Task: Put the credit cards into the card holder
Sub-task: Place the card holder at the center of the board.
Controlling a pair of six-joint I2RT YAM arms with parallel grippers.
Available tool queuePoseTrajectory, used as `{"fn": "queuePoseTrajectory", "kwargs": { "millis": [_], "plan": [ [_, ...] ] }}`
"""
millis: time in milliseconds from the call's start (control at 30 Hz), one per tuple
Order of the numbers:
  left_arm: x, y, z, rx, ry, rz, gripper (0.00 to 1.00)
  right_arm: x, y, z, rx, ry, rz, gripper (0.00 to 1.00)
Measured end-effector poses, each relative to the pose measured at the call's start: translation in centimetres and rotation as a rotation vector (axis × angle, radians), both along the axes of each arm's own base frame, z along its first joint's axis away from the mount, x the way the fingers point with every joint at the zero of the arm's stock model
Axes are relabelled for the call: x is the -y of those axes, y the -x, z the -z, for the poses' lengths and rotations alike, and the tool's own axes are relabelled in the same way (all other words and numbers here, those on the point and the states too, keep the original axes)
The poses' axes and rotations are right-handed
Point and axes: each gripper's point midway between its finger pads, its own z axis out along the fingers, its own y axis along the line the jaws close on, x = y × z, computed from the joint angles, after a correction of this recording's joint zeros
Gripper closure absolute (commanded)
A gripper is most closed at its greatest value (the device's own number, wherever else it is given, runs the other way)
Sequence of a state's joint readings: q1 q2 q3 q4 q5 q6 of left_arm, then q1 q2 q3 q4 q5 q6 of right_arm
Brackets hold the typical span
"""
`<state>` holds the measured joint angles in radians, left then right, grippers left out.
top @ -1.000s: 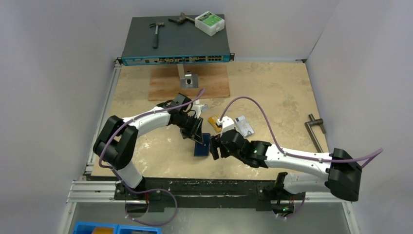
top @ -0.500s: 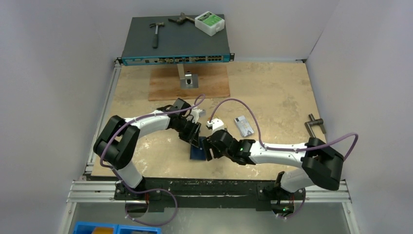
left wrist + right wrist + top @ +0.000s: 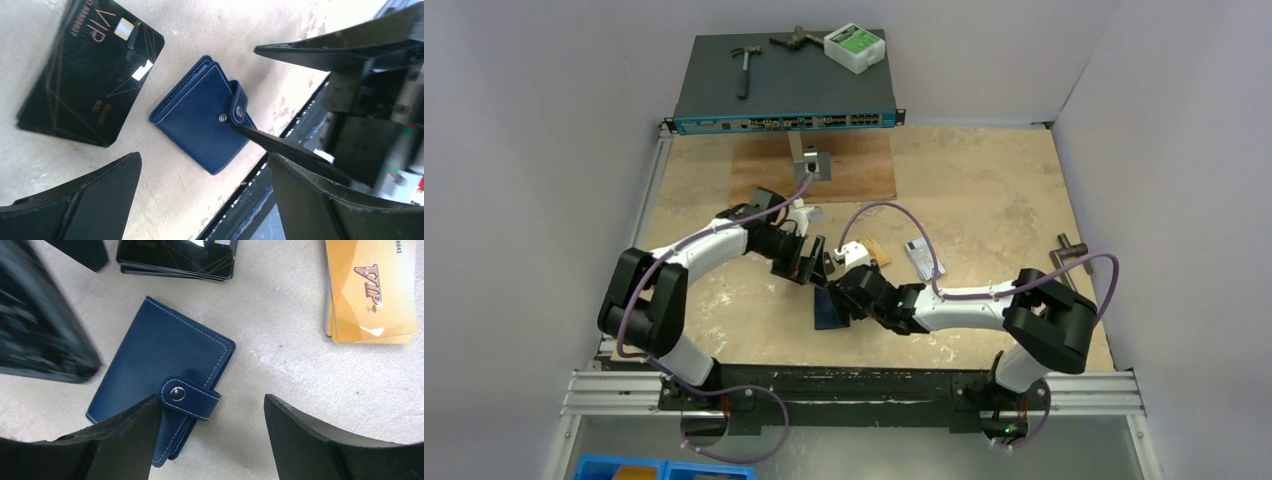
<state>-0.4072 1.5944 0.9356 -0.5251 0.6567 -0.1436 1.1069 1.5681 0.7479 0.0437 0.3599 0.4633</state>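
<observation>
Your left hand [image 3: 204,160] is wide open and holds nothing. It hangs over the worktop [image 3: 984,190], above the holder [image 3: 200,117] and the black cards [image 3: 90,75].

Your right hand [image 3: 211,405] is open too, and nothing is in it. It hangs right over the holder. Its two fingers [image 3: 125,440] stand one on each side of the tab [image 3: 190,396]. One finger tip comes very close to the snap, but you cannot tell if it touches.

The holder is dark blue. It lies flat on the worktop, near the middle, between your two hands. It is folded shut and the tab is unsnapped.

The black cards lie in a small pile just beside the holder, with a little gap between them. The top one says VIP.

The gold cards [image 3: 372,290] lie in another small pile near the holder, and they do not touch it.

A silver card [image 3: 924,259] lies by itself further to your right, well apart from the holder.

All these cards lie flat on the worktop, outside the holder.
</observation>
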Motion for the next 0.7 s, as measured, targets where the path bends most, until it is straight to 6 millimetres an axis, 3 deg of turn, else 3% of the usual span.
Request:
{"fn": "queuePoseTrajectory", "kwargs": {
  "millis": [233,467,700],
  "plan": [
    [-1.6,0.3,-4.8,0.043,0.088,0.055,0.0,-0.6,-1.1,0.1,0.035,0.025,0.012,0.43],
    [-3.0,3.0,-8.3,0.193,0.093,0.188,0.01,-1.3,-1.8,-0.4,0.054,0.016,0.023,0.76],
    [-4.7,2.8,-8.7,0.305,-0.003,0.241,0.03,-0.2,-1.5,-0.6,0.053,0.001,0.061,0.71]
  ]
}}
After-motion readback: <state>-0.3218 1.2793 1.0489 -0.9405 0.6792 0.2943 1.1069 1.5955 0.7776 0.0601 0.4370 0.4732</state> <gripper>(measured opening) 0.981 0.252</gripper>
